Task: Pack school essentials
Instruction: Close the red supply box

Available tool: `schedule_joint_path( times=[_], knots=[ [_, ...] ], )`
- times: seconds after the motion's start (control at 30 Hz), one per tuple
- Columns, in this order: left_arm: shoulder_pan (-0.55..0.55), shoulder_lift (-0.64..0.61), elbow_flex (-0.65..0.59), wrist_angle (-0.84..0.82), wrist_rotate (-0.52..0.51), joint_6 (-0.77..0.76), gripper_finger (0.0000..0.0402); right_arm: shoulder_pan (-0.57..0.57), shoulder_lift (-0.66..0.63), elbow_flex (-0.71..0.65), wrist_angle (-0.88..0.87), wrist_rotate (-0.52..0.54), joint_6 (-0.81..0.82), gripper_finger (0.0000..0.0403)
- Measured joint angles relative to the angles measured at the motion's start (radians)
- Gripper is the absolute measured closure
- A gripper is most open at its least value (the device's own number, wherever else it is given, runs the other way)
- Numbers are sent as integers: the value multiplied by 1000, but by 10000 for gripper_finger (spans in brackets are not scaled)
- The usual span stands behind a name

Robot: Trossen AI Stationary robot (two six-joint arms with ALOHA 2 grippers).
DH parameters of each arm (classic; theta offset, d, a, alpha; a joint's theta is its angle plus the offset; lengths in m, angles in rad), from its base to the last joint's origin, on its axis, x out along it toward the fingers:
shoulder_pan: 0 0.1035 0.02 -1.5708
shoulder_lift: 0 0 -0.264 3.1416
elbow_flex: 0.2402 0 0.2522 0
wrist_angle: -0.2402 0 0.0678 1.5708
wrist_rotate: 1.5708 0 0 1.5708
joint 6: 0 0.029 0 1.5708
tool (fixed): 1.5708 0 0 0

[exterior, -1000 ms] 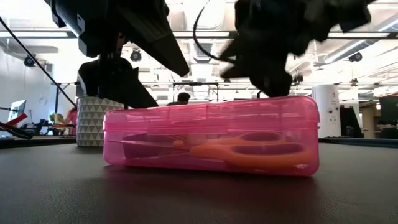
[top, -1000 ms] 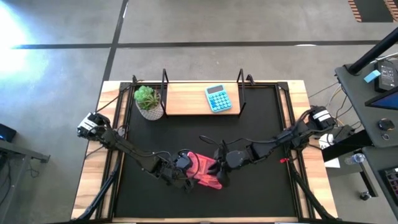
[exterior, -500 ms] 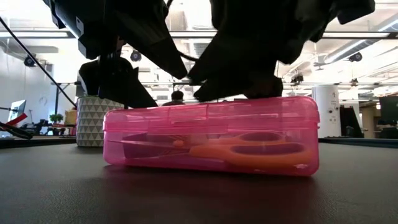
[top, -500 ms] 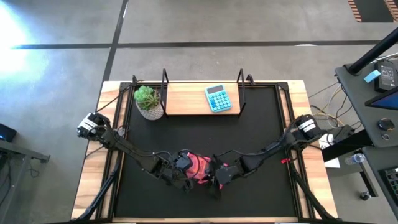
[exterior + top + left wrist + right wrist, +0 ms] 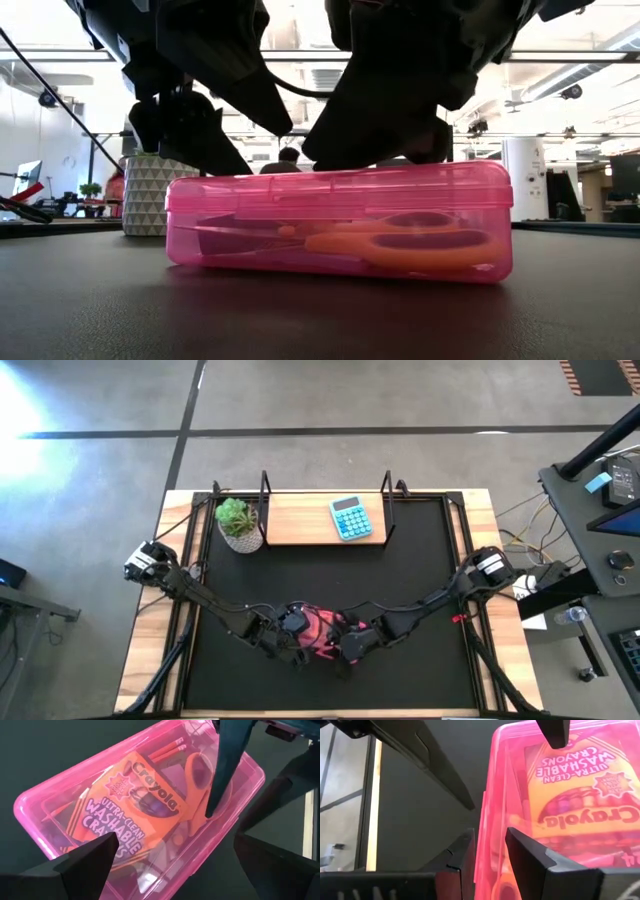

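Right gripper [image 5: 487, 852]: fingers nearly together, a narrow gap between them, sitting over one end edge of the pink case [image 5: 340, 225]. Whether they press on the lid or only hang above it I cannot tell.
Left gripper [image 5: 175, 862]: fingers wide apart, holding nothing, spread over the case's other end.

Case lies near the front middle of the black worktop [image 5: 420, 560], lid down, with the essentials inside.

Risks, as I judge them:
- A lopsided push on one end could tip or skid the case across the mat, since nothing clamps it.
- If the latch is not home, the lid may spring up; the crayon box [image 5: 125, 802] looks bulky under it.

Count:
- case: 1
- crayon box: 1
- scissors [image 5: 400, 243]: 1
- pencils [image 5: 167, 749]: 2 ends showing
- calculator [image 5: 351, 518]: 1, far shelf
- potted plant [image 5: 238, 524]: 1, far left
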Motion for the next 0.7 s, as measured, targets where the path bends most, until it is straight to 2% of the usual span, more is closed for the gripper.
schedule_joint_path(
  times=[0.7],
  knots=[
    [0,99,0,-9,-8,98,13,0,22,-41,-4,-13,-64,294]
  ],
)
